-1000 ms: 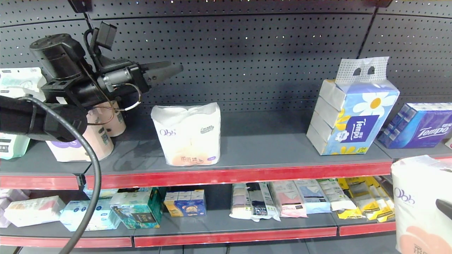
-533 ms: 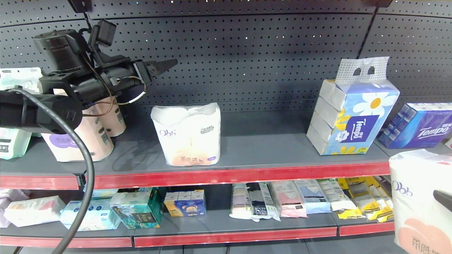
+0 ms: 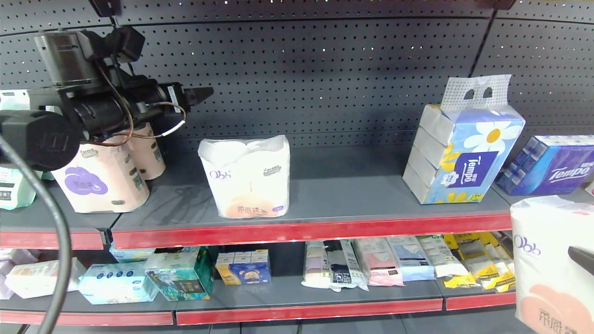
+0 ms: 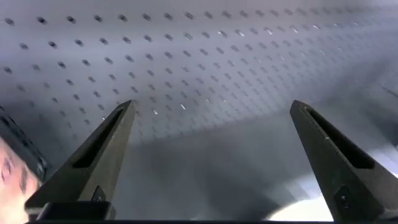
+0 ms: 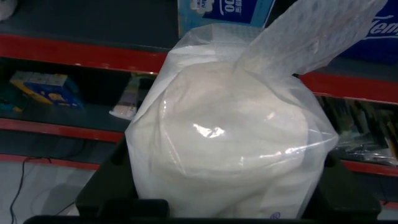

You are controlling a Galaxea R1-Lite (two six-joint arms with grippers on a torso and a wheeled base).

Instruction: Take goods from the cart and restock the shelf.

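Observation:
My right gripper (image 5: 227, 186) is shut on a white plastic-wrapped toilet roll pack (image 5: 230, 137), held low at the right in front of the shelf edge (image 3: 550, 260). One dark finger (image 3: 584, 258) shows across its side. An identical white pack (image 3: 246, 176) stands upright on the grey upper shelf (image 3: 343, 185). My left gripper (image 3: 203, 94) hovers open and empty above the shelf's left part, up and to the left of that pack, pointing along the pegboard. Its two fingers (image 4: 93, 162) stand wide apart.
Pink roll packs (image 3: 102, 178) stand at the shelf's left, under my left arm. A blue flowered tissue pack (image 3: 464, 153) and a purple-blue pack (image 3: 552, 164) stand at the right. Bare shelf lies between the white pack and the flowered one. The lower shelf (image 3: 306, 308) holds several small packs.
My left arm has drawn back to the left, away from the white pack on the shelf. The pack in my right gripper has risen slightly.

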